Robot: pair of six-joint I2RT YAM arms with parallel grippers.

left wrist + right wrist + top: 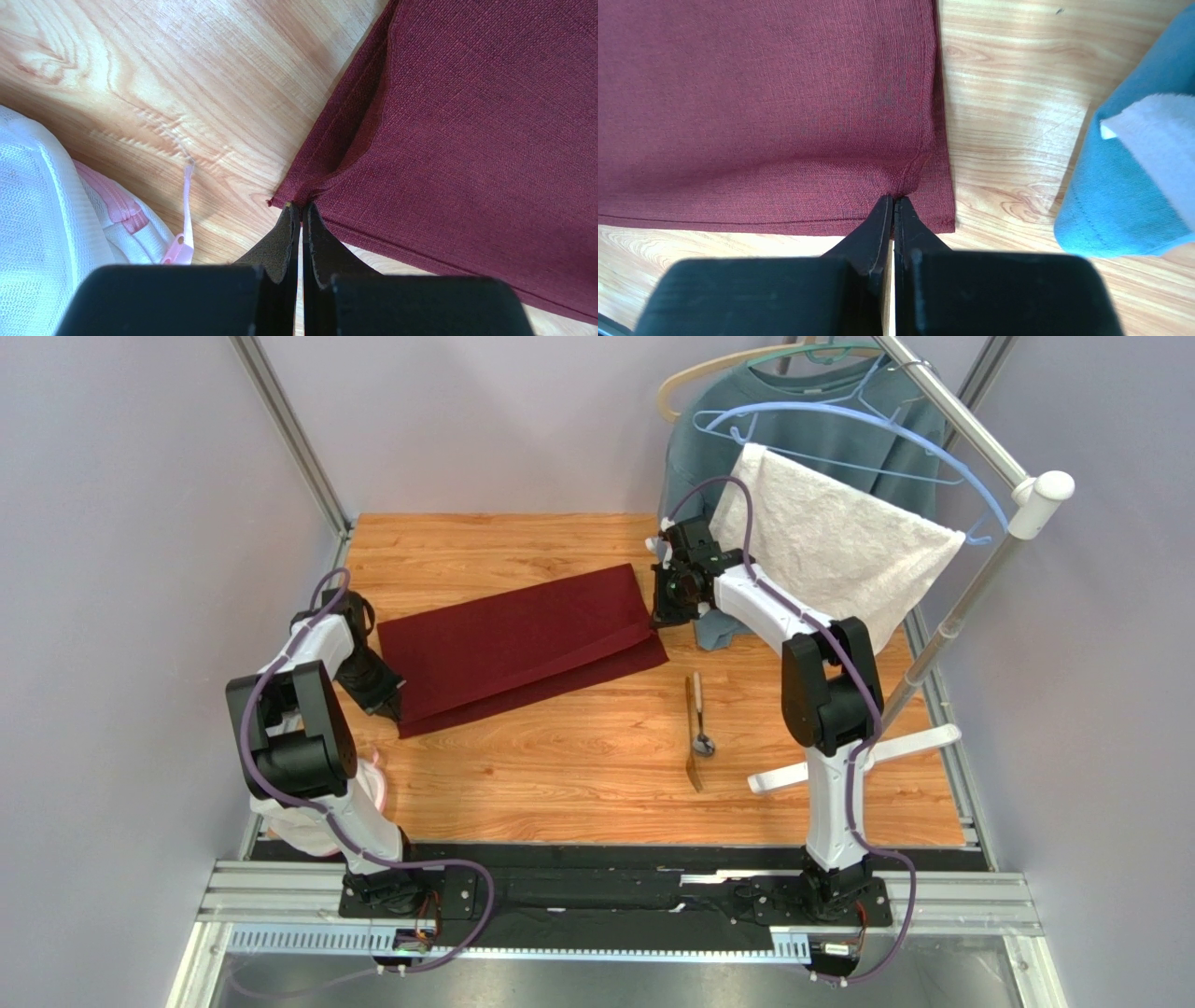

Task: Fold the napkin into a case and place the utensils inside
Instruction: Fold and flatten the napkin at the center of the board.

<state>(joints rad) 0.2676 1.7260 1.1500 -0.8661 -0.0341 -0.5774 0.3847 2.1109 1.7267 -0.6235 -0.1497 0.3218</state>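
Top external view: the napkin [519,647], half folded on the bench [561,770], is pinched at opposite ends by the left gripper [392,703] and right gripper [658,609]. Under tension a corner could be lost, undoing the fold.

From where I stand, there is no text, label, brand, number or sign to be read in any of the views.
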